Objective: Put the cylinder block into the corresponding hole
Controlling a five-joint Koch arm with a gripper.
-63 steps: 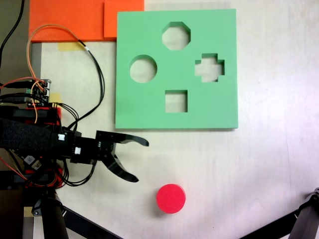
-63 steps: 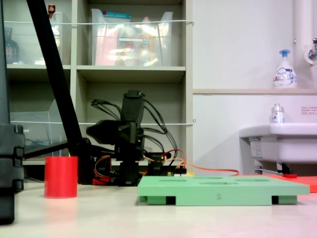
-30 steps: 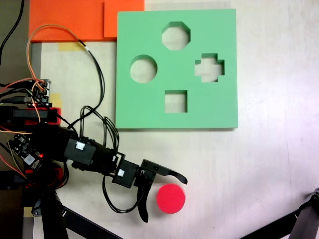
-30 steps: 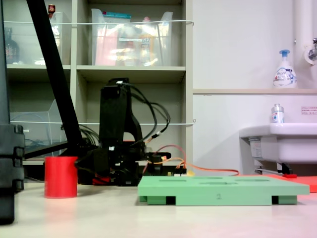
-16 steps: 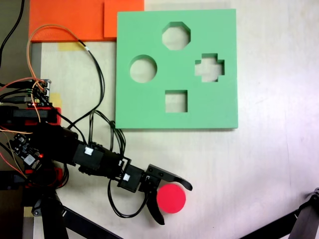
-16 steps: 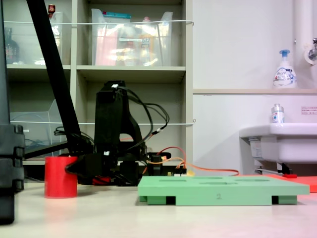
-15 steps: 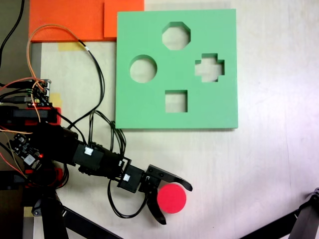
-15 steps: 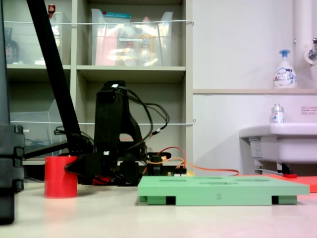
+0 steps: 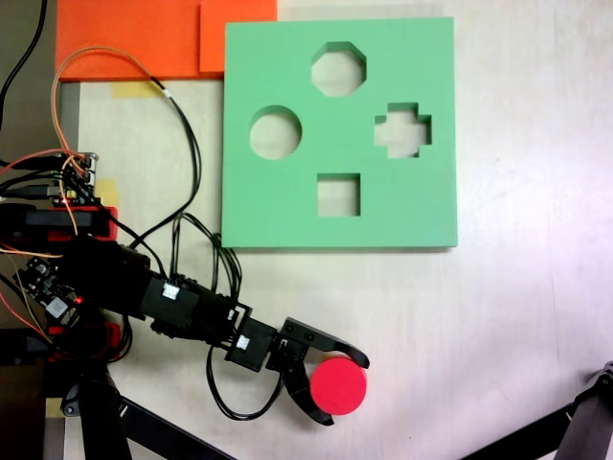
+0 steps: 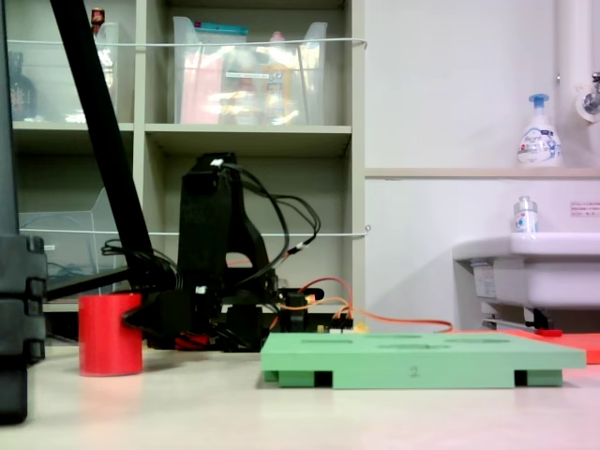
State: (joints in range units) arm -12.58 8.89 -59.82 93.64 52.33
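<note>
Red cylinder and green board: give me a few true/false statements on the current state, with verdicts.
1. The cylinder block sits inside the round hole. False: it stands on the table, below the green board in the first exterior view.
2. The gripper has its fingers on either side of the cylinder block. True.
3. The round hole is empty. True.
4. The green board has only three cut-outs. False: four show, round, octagonal, cross-shaped and square.
5. In the second exterior view the cylinder block is lifted off the table. False: its base rests on the surface.
</note>
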